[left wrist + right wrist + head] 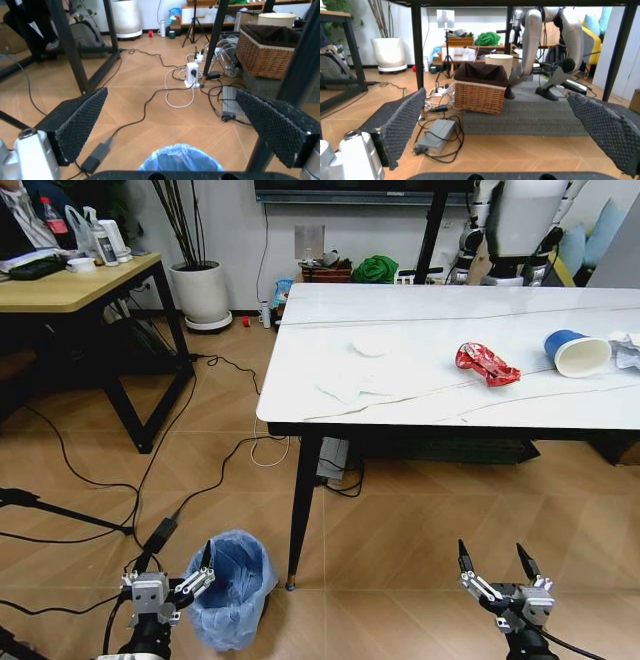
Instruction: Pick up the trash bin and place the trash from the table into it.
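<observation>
Bin not yet gripped, both grippers empty.
My left gripper [178, 582], jaws wide, sits beside the bin [232, 588]; its thin bag could snag, tipping it. Right gripper [497, 566] hangs open.

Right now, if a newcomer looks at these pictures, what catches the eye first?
The crushed red can and the blue paper cup lying on its side stand out on the white marble table. On the floor below, the blue-lined trash bin sits beside the open left gripper; the open right gripper hovers apart.
</observation>
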Controlling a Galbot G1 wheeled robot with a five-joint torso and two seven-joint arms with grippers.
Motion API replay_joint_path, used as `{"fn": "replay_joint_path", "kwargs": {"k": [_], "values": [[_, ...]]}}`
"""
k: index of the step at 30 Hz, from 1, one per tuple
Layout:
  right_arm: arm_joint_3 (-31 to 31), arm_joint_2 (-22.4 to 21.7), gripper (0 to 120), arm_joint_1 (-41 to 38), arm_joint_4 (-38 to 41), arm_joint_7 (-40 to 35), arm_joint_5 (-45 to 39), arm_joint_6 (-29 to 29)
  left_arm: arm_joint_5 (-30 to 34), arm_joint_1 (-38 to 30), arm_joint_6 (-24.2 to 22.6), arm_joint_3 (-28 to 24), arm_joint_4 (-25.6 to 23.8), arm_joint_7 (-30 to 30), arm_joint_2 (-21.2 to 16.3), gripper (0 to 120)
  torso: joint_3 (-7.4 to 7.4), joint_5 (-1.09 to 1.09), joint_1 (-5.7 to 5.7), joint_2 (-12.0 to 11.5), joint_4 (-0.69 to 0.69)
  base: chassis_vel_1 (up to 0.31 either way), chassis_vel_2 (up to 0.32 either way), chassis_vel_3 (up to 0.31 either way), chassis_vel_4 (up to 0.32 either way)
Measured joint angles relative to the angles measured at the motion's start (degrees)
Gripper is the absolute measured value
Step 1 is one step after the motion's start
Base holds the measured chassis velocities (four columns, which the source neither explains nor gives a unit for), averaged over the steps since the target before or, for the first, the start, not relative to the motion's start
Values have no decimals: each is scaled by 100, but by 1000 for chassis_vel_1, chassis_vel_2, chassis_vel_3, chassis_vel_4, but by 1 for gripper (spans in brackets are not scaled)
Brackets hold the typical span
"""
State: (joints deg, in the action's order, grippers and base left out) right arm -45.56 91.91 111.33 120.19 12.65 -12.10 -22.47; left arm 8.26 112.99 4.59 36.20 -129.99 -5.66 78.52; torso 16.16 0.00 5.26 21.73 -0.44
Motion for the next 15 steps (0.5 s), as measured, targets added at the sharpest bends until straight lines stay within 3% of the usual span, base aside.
{"fn": "replay_joint_path", "kwargs": {"k": [15], "values": [[47, -23, 100, -28, -49, 2, 15, 6, -26, -7, -21, -13, 38, 0, 22, 100, -230, 0, -106, -335, 0, 0, 0, 0, 0]]}}
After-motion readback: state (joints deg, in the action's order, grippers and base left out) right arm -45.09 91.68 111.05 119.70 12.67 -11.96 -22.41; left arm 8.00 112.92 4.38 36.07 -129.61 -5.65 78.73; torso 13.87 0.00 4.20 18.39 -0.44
